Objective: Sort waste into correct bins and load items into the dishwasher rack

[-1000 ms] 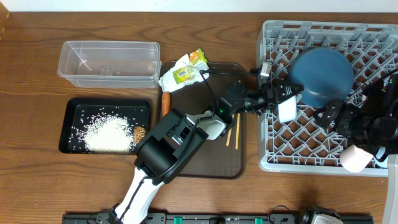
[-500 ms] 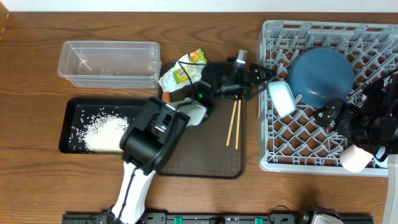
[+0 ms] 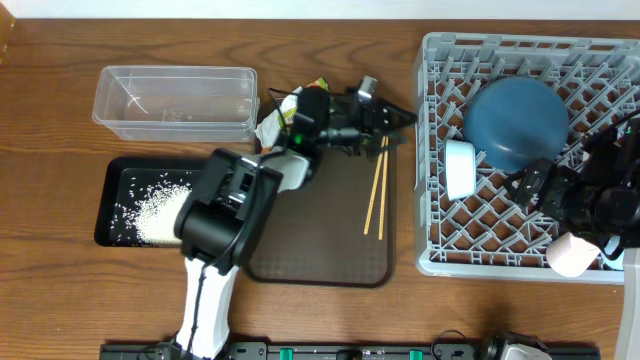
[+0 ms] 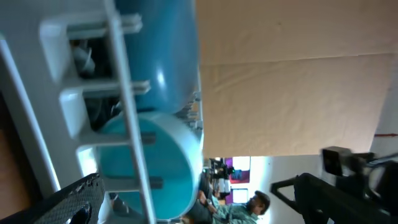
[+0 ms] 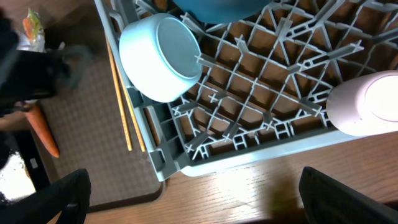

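At 6 o'clock from left gripper (image 3: 392, 125): chopsticks (image 3: 376, 195), long axis 12-to-6; jaws spread wide, empty; left arm nearer.

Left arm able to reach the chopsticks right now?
Probably yes. The left gripper is open beside the top end of the chopsticks, which lie bare on the brown tray with nothing over them.

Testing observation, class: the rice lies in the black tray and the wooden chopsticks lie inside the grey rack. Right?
No. The overhead view shows the chopsticks on the brown tray, beside the grey rack; the rice is in the black tray.
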Controlling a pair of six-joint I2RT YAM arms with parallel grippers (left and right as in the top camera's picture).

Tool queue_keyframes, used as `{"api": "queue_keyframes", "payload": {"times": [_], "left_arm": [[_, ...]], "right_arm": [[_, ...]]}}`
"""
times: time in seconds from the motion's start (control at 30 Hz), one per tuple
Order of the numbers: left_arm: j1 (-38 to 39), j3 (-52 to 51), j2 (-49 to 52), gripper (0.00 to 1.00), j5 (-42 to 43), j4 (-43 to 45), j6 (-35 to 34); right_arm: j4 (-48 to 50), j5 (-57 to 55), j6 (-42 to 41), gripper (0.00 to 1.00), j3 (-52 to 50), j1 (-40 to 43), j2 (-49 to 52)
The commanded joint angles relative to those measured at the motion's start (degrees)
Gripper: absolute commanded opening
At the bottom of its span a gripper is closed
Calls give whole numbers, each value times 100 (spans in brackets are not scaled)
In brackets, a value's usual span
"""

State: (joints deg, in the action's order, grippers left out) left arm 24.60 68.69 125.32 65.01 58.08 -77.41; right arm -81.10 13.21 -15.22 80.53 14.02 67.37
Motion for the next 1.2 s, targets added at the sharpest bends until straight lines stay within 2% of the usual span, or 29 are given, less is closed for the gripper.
{"api": "queue_keyframes", "payload": {"times": [0.0, 0.1, 0.17, 0.2, 0.3, 0.37, 0.5, 0.6, 0.8, 0.9, 1.03, 1.17], "left_arm": [[-278, -11, -752, 98, 247, -103, 431], [-483, -11, -1377, 98, 153, -1198, 1248], [-621, -11, -1869, 98, -90, -2485, 2092], [-704, -11, -2194, 98, -378, -3440, 2695], [-920, 33, -3169, 98, -1880, -6319, 4240], [-1043, 90, -3810, 98, -3023, -7853, 4953], [-1248, 98, -4896, 98, -4920, -9831, 5908], [-1276, 96, -5462, 98, -5539, -10555, 6535], [-1274, 85, -5877, 100, -5543, -11167, 6968], [-1274, -4, -5753, 81, -5547, -11149, 7169], [-1224, -160, -5250, 72, -5543, -11031, 7243], [-999, -284, -4492, 67, -5549, -10509, 7248]], "right_arm": [[20, -33, 118, 99, 90, 44, -31], [20, -33, 118, 99, 90, 42, -31], [17, -33, 118, 99, 90, 42, -31], [17, -33, 120, 99, 90, 42, -31], [20, 190, 337, 99, 90, 31, -31], [24, 509, 629, 99, 90, -7, -31], [120, 796, 721, 99, 90, -201, -28], [339, 977, 717, 99, 90, -428, -28], [868, 1143, 719, 99, 90, -1086, -28], [1054, 1141, 717, 99, 87, -1392, -7], [1169, 1104, 713, 99, 87, -1665, 39], [1167, 1058, 715, 99, 76, -1709, 103]]}}
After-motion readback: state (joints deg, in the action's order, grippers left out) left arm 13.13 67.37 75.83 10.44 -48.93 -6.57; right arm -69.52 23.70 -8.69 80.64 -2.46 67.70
